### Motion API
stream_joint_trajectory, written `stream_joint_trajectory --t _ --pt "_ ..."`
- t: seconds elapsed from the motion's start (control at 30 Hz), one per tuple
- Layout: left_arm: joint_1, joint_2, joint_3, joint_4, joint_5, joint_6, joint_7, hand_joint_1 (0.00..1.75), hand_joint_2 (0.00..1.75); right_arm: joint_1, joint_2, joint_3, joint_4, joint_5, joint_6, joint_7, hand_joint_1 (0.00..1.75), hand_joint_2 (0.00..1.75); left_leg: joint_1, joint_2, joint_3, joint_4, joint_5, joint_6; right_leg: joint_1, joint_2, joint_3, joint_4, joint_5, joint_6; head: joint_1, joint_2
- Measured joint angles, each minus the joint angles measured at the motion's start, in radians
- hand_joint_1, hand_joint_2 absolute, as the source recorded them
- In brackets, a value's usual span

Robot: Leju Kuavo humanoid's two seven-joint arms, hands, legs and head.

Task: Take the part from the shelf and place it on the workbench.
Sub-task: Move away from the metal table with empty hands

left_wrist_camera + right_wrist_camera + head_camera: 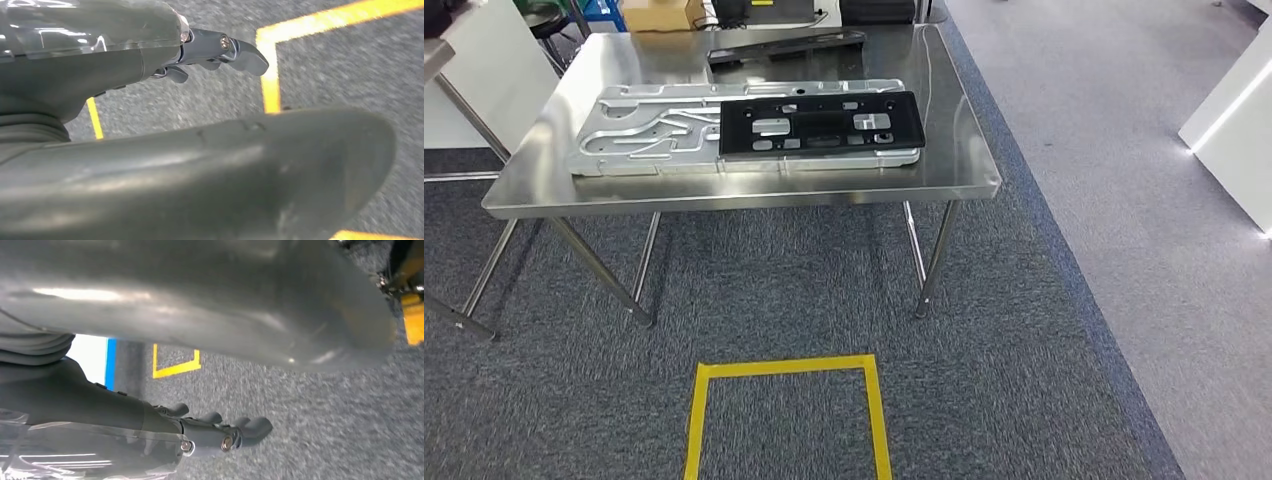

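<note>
On the left of the steel tabletop (544, 170) lay a large silver stamped plate (654, 130), flat, with ribbed channels. Overlapping its right portion rested the black part (824, 125), a flat rectangular panel pierced with cutouts, lying level and already on the workbench. It looked rigid and fairly light, probably moulded plastic or thin metal, smooth enough to slide on the plate beneath; the long edges or a cutout would have offered the surest hold. On the carpet before the table sat a yellow tape square (789, 405). The left robot hand (220, 50) hung over the floor, fingers apart and holding nothing. The right robot hand (225, 432) likewise hung empty, its fingers loosely extended.
</note>
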Motion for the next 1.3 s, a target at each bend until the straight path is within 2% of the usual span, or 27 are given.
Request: stream_joint_trajectory --t 0.07,0.1,0.13,0.17,0.2,0.23,0.27,0.33,0.37,0.43,0.47,0.5,0.6,0.63,0.67,0.7,0.8,0.83,0.87,0.97,1.03,1.1,1.13,1.17,1.2,1.23,1.3 --pt "0.001 0.004 0.000 0.000 0.003 0.003 -0.004 0.00 0.00 0.002 0.000 0.000 0.001 0.001 0.003 0.002 0.00 0.00 -0.001 0.002 -0.033 0.001 0.027 0.010 -0.003 0.002 -0.028 0.111 -0.113 0.006 0.000 0.000" --pt "0.001 0.005 0.000 0.000 0.004 0.004 -0.007 0.00 0.00 0.002 0.001 0.000 0.002 0.001 0.005 0.003 0.00 0.00 -0.002 0.003 -0.051 0.004 0.039 0.011 -0.004 0.003 -0.040 0.177 -0.152 0.009 0.000 0.000" --pt "0.001 0.006 0.000 0.000 0.004 0.005 -0.011 0.00 0.00 0.003 0.001 0.000 0.002 0.001 0.006 0.003 0.00 0.00 -0.003 0.004 -0.070 0.009 0.051 0.010 -0.005 0.003 -0.042 0.228 -0.163 0.011 0.000 0.000" --pt "0.001 0.007 0.000 0.000 0.005 0.005 -0.014 0.00 0.00 0.003 0.001 0.000 0.002 0.001 0.007 0.002 0.00 0.00 -0.004 0.005 -0.089 0.015 0.061 0.008 -0.005 0.003 -0.032 0.250 -0.149 0.013 0.000 0.000" --pt "0.001 0.008 0.000 0.000 0.004 0.005 -0.016 0.00 0.00 0.002 0.001 0.000 0.002 0.001 0.008 0.001 0.00 0.00 -0.004 0.006 -0.109 0.024 0.070 0.006 -0.006 0.003 -0.005 0.239 -0.120 0.013 0.000 0.000" --pt "0.001 0.009 0.000 0.000 0.004 0.004 -0.018 0.00 0.00 0.002 0.001 0.000 0.002 0.000 0.009 0.000 0.00 0.00 -0.003 0.006 -0.129 0.034 0.078 0.003 -0.006 0.002 0.040 0.194 -0.093 0.012 0.000 0.000" --pt "0.000 0.010 0.000 0.000 0.004 0.004 -0.020 0.00 0.00 0.000 0.001 0.000 0.002 -0.001 0.010 -0.001 0.00 0.00 -0.004 0.006 -0.147 0.045 0.084 -0.001 -0.006 0.003 0.097 0.124 -0.084 0.010 0.000 0.000" --pt "-0.002 0.011 0.000 0.000 0.002 0.004 -0.021 0.00 0.00 -0.004 0.001 0.000 0.003 -0.002 0.011 -0.004 0.00 0.00 -0.006 0.005 -0.172 0.064 0.094 -0.011 -0.002 0.003 0.187 -0.012 -0.108 0.000 0.000 0.000" --pt "-0.003 0.011 0.000 0.000 0.002 0.004 -0.020 0.00 0.00 -0.005 0.001 0.000 0.003 -0.003 0.012 -0.006 0.00 0.00 -0.007 0.005 -0.179 0.068 0.099 -0.017 0.000 0.004 0.205 -0.048 -0.122 -0.007 0.000 0.000" --pt "-0.005 0.014 0.000 0.000 0.001 0.005 -0.012 0.00 0.00 -0.004 0.004 0.000 0.004 -0.004 0.013 -0.011 0.00 0.00 -0.004 0.004 -0.186 0.069 0.110 -0.031 0.001 0.003 0.201 -0.064 -0.119 -0.023 0.000 0.000" --pt "-0.005 0.015 0.000 0.000 0.001 0.005 -0.006 0.00 0.00 -0.004 0.005 0.000 0.004 -0.004 0.014 -0.012 0.00 0.00 -0.002 0.002 -0.191 0.076 0.103 -0.038 0.001 0.001 0.196 -0.066 -0.110 -0.030 0.000 0.000" --pt "-0.005 0.016 0.000 0.000 0.001 0.005 -0.002 0.00 0.00 -0.004 0.006 0.000 0.005 -0.004 0.014 -0.013 0.00 0.00 0.000 -0.001 -0.200 0.100 0.079 -0.044 -0.001 0.000 0.190 -0.069 -0.100 -0.038 0.000 0.000" --pt "-0.004 0.016 0.000 0.000 0.002 0.008 0.012 0.00 0.00 -0.004 0.007 0.000 0.005 -0.002 0.015 -0.017 0.00 0.00 0.006 -0.005 -0.259 0.276 -0.046 -0.059 -0.001 -0.003 0.162 -0.069 -0.076 -0.047 0.000 0.000" --pt "-0.004 0.017 0.000 0.000 0.003 0.010 0.017 0.00 0.00 -0.003 0.007 0.000 0.005 -0.001 0.016 -0.019 0.00 0.00 0.007 -0.005 -0.271 0.329 -0.067 -0.063 0.000 -0.003 0.152 -0.067 -0.069 -0.046 0.000 0.000" --pt "-0.003 0.017 0.000 0.000 0.004 0.013 0.020 0.00 0.00 -0.003 0.007 0.000 0.005 0.000 0.017 -0.020 0.00 0.00 0.007 -0.005 -0.268 0.350 -0.069 -0.065 0.000 -0.003 0.143 -0.065 -0.063 -0.045 0.000 0.000" --pt "-0.003 0.018 0.000 0.000 0.003 0.015 0.023 0.00 0.00 -0.003 0.008 0.000 0.006 0.000 0.019 -0.023 0.00 0.00 0.007 -0.005 -0.242 0.327 -0.052 -0.065 -0.001 -0.003 0.136 -0.063 -0.059 -0.042 0.000 0.000" --pt "-0.006 0.019 0.000 0.000 0.002 0.019 0.026 0.00 0.00 -0.003 0.009 0.000 0.008 -0.003 0.030 -0.040 0.00 0.00 0.006 -0.006 -0.098 0.111 0.011 -0.053 -0.001 -0.003 0.123 -0.057 -0.050 -0.032 0.000 0.000" --pt "-0.007 0.019 0.000 0.000 0.002 0.019 0.027 0.00 0.00 -0.004 0.009 0.000 0.008 -0.006 0.033 -0.047 0.00 0.00 0.004 -0.007 -0.069 0.063 0.019 -0.046 0.000 -0.003 0.122 -0.055 -0.047 -0.027 0.000 0.000" --pt "-0.008 0.020 0.000 0.000 0.001 0.020 0.028 0.00 0.00 -0.004 0.009 0.000 0.008 -0.009 0.037 -0.053 0.00 0.00 0.001 -0.008 -0.058 0.039 0.018 -0.037 0.001 -0.003 0.119 -0.054 -0.044 -0.022 0.000 0.000" --pt "-0.008 0.021 0.000 0.000 0.000 0.022 0.031 0.00 0.00 -0.006 0.009 -0.001 0.008 -0.023 0.050 -0.068 0.00 0.00 0.002 -0.008 -0.067 0.031 0.026 -0.015 0.002 -0.001 0.112 -0.047 -0.042 -0.004 0.000 0.000" --pt "-0.009 0.022 0.000 0.000 0.000 0.022 0.031 0.00 0.00 -0.007 0.009 -0.005 0.008 -0.035 0.064 -0.074 0.00 0.87 0.005 -0.006 -0.073 0.025 0.037 0.001 0.001 0.001 0.082 0.014 -0.086 0.003 0.000 0.000" --pt "-0.009 0.022 0.001 0.000 0.000 0.022 0.031 0.00 0.00 -0.006 0.009 -0.010 0.008 -0.046 0.074 -0.075 0.00 1.75 0.002 -0.005 -0.083 0.026 0.044 0.010 -0.001 0.004 0.019 0.151 -0.161 0.007 0.000 0.000" --pt "-0.009 0.022 0.001 0.000 0.000 0.022 0.031 0.00 0.00 -0.006 0.009 -0.014 0.008 -0.051 0.078 -0.073 0.00 1.75 0.000 -0.005 -0.088 0.027 0.046 0.011 -0.002 0.004 -0.010 0.215 -0.185 0.008 0.000 0.000" --pt "-0.008 0.023 0.001 0.000 0.000 0.022 0.031 0.00 0.00 -0.005 0.009 -0.018 0.009 -0.056 0.082 -0.071 0.00 1.75 -0.003 -0.005 -0.091 0.028 0.048 0.012 -0.002 0.004 -0.023 0.248 -0.191 0.007 0.000 0.000" --pt "-0.008 0.023 0.001 0.000 0.000 0.022 0.031 0.00 0.00 -0.003 0.009 -0.022 0.009 -0.060 0.084 -0.068 0.00 1.75 -0.005 -0.005 -0.093 0.030 0.049 0.012 -0.002 0.004 -0.016 0.241 -0.176 0.005 0.000 0.000" --pt "-0.009 0.023 0.001 0.000 0.000 0.022 0.031 0.00 0.00 -0.003 0.009 -0.026 0.009 -0.064 0.085 -0.065 0.00 1.75 -0.006 -0.005 -0.093 0.031 0.049 0.012 -0.001 0.004 0.012 0.193 -0.145 0.001 0.000 0.000" --pt "-0.009 0.022 0.001 0.000 0.000 0.021 0.031 0.00 0.00 -0.003 0.008 -0.030 0.009 -0.069 0.085 -0.063 0.00 1.75 -0.012 -0.006 -0.093 0.034 0.049 0.009 0.004 0.004 0.091 0.043 -0.082 -0.014 0.000 0.000"
